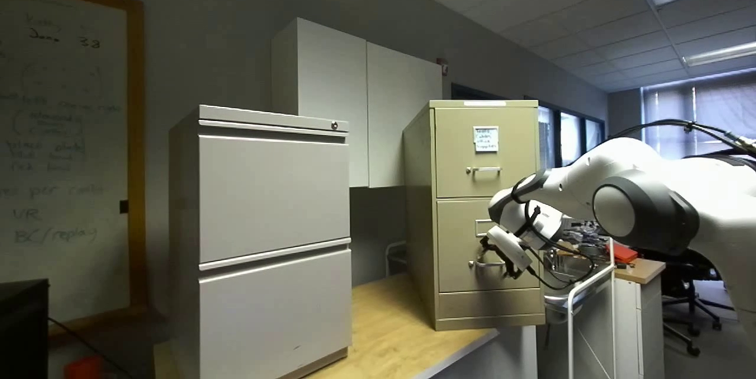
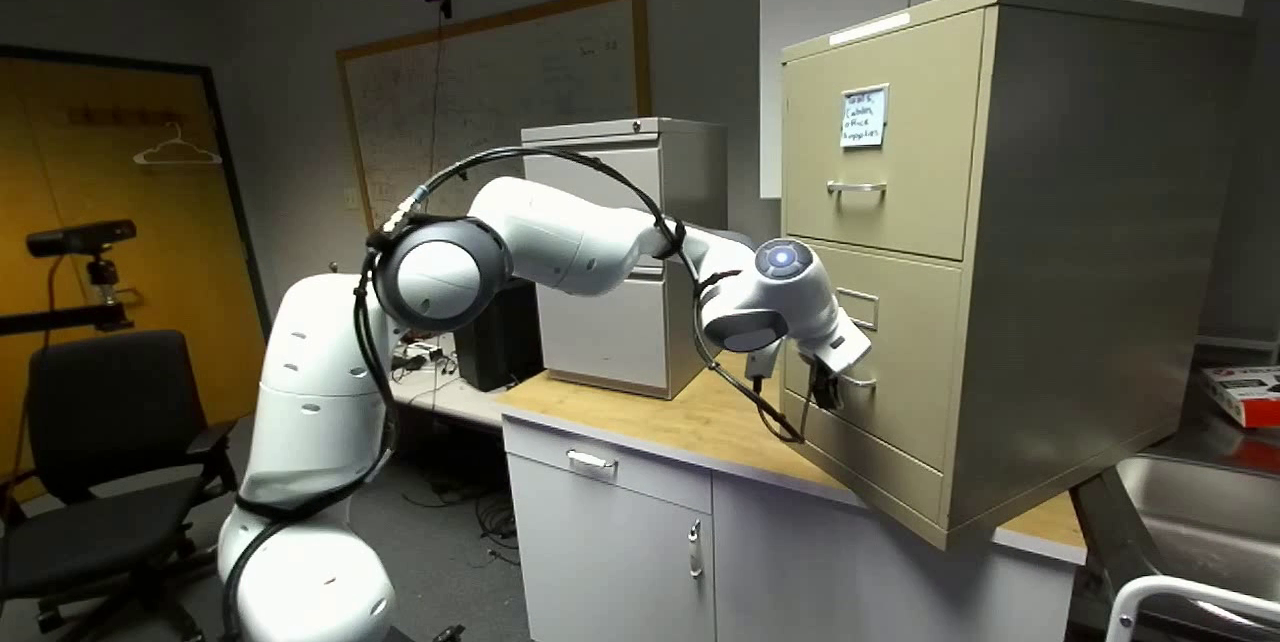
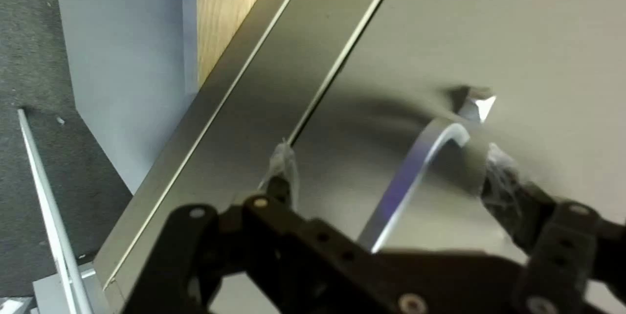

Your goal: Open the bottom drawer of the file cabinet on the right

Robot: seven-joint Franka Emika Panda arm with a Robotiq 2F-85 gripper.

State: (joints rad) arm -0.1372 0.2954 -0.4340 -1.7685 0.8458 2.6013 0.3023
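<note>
I'm holding the pincer right at the bottom drawer of the beige-tan file cabinet; the drawer front is sitting flush just ahead of it, so I'm judging the opening as yet to do. The pincer's fingers are standing wide apart and gripping nothing; in the wrist view the metal bar pull is showing in the gap between them, one finger lined up above the bar and its mate below, which I'm taking as the set-up for clamping it. How deep they are reaching, or whether they're touching metal, I can't tell. Translucent wrap is covering their ends, presumably adding bite on slick metal. Beside the pincer, by one end of the bar, a small metal catch is jutting out; I'm suspecting a latch that could be resisting a plain tug. Above the pincer, the uppermost drawer is wearing a handwritten paper label. Below the pincer, the wooden countertop is bearing the cabinet, probably bringing that low drawer within my reach, though in both exterior views a lower corner is overhanging the edge, so I'm favouring a slow, level draw.
</note>
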